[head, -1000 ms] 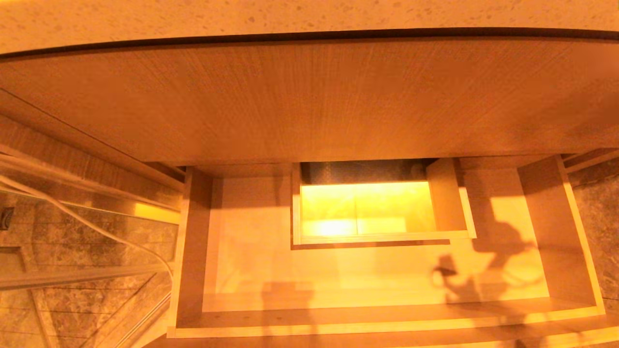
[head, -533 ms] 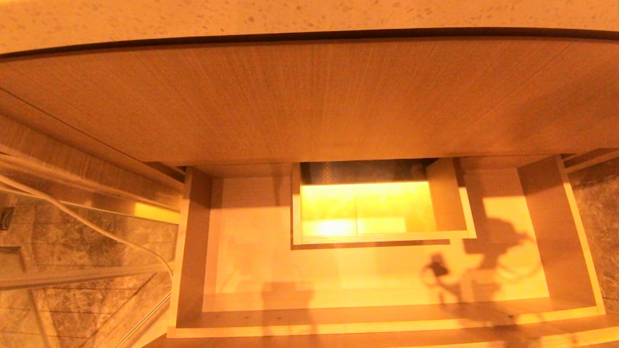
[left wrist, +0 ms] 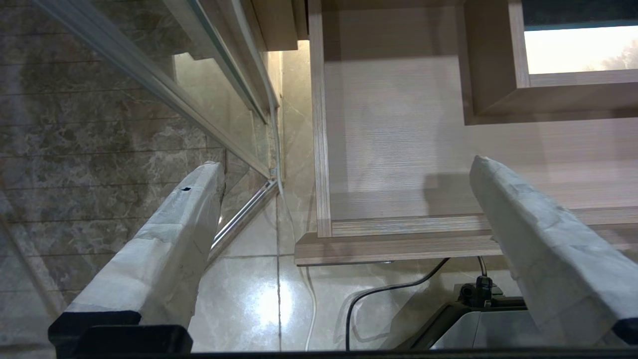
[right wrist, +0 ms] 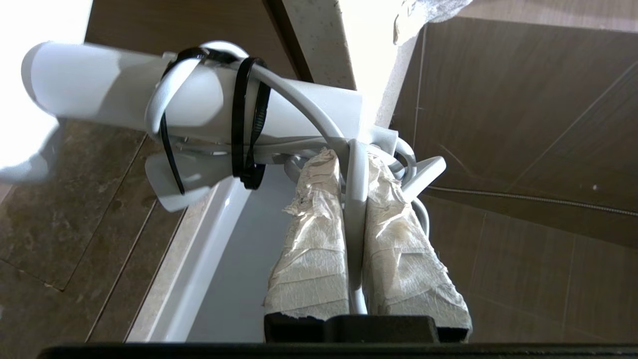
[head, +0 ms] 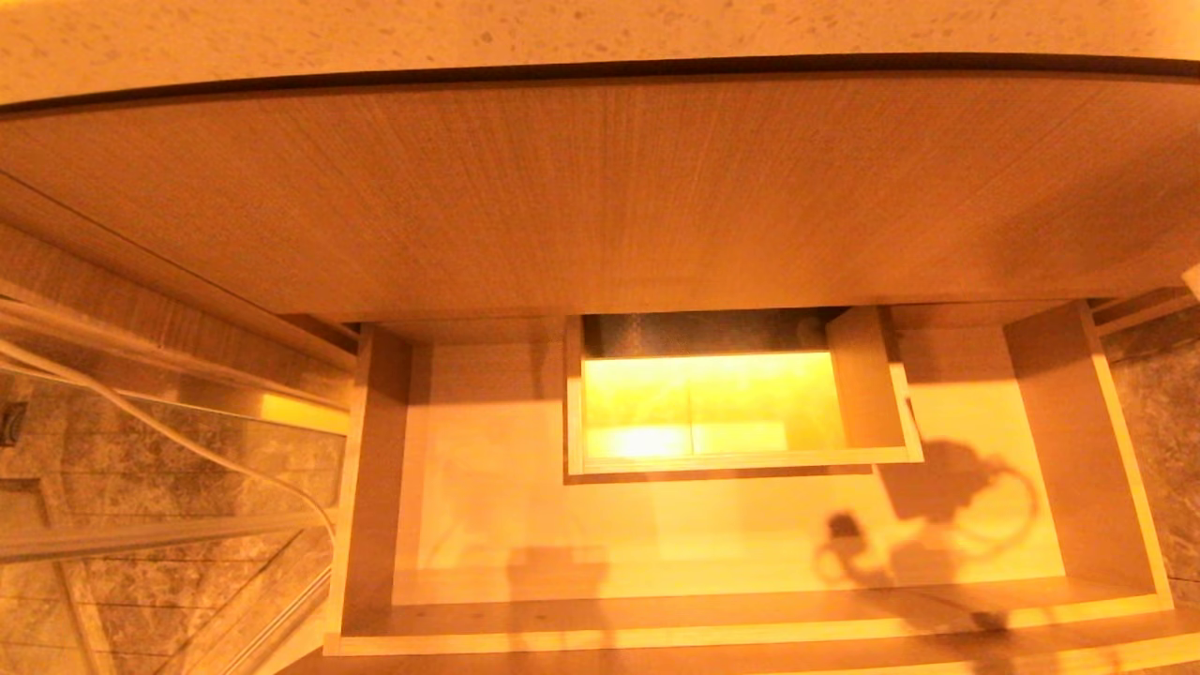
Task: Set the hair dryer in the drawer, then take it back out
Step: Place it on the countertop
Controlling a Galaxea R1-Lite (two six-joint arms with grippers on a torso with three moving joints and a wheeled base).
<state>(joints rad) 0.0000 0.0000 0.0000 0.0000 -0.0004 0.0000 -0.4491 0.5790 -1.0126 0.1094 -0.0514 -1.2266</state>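
Head view: the drawer [head: 750,600] stands pulled open, a wide light-wood box with a pale floor and a rectangular boxed cut-out [head: 731,403] at mid-back. No dryer lies in it; only a shadow with a looped cord falls on the floor at the right. Neither arm shows here.

Left wrist view: the left gripper [left wrist: 344,199] hangs parked beside the drawer's left wall over glossy marble floor tiles [left wrist: 259,299], its 2 tape-wrapped fingers spread wide on nothing.

Right wrist view: the right gripper [right wrist: 355,169] is clamped on a loop of the white cord, and the hair dryer [right wrist: 199,109] hangs from it, clear of the drawer. The dryer is smooth hard plastic, cylindrical, probably light and slippery; black cable ties [right wrist: 249,134] bundle cord against barrel. The cord grip likely lets it swing; the handle would be firmer.
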